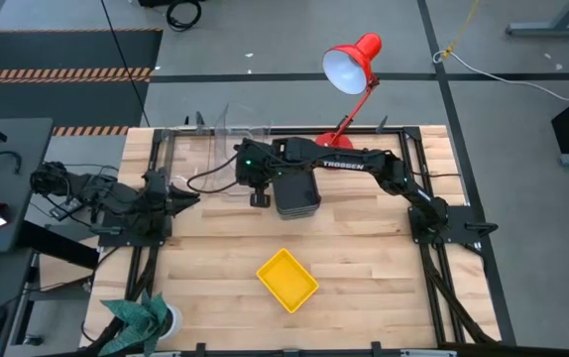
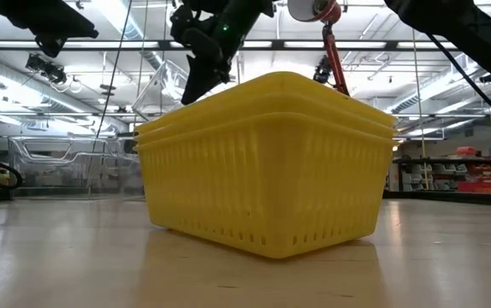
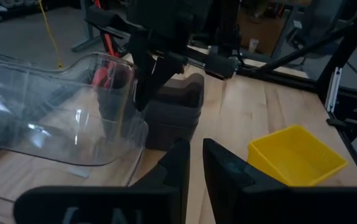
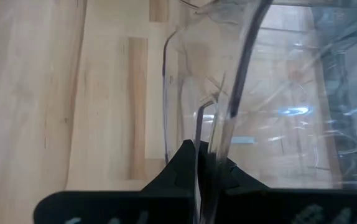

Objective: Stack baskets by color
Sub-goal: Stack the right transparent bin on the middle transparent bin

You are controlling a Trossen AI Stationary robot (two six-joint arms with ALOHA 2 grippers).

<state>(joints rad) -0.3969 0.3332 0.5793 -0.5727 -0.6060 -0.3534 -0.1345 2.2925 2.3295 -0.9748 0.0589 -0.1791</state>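
Observation:
A clear basket point(image 3: 60, 112) hangs tilted over the far left of the table, with my right gripper point(image 4: 201, 163) shut on it. This gripper also shows from the side in the left wrist view point(image 3: 146, 81) and from above point(image 1: 255, 193). A second clear basket point(image 2: 57, 162) stands on the table below and beside it. Nested dark grey baskets point(image 1: 297, 193) stand on their bases next to my right gripper. Nested yellow baskets point(image 1: 286, 280) stand near the front edge. My left gripper point(image 3: 195, 165) waits at the table's left with a narrow gap between its fingers and nothing in it. My right gripper pinches the clear basket's wall point(image 4: 228, 106) at its rim between the two fingers, on the end nearest the grey baskets. The fingers point(image 3: 142, 87) slant down from above. The basket is tilted, held end high; whether its other end rests on anything, I cannot tell.
A red desk lamp point(image 1: 352, 64) stands at the far edge behind the right arm. A green object point(image 1: 141, 312) sits at the front left corner. Black frame rails point(image 1: 418, 169) run along the table's sides. Bare wood lies between the grey and yellow baskets.

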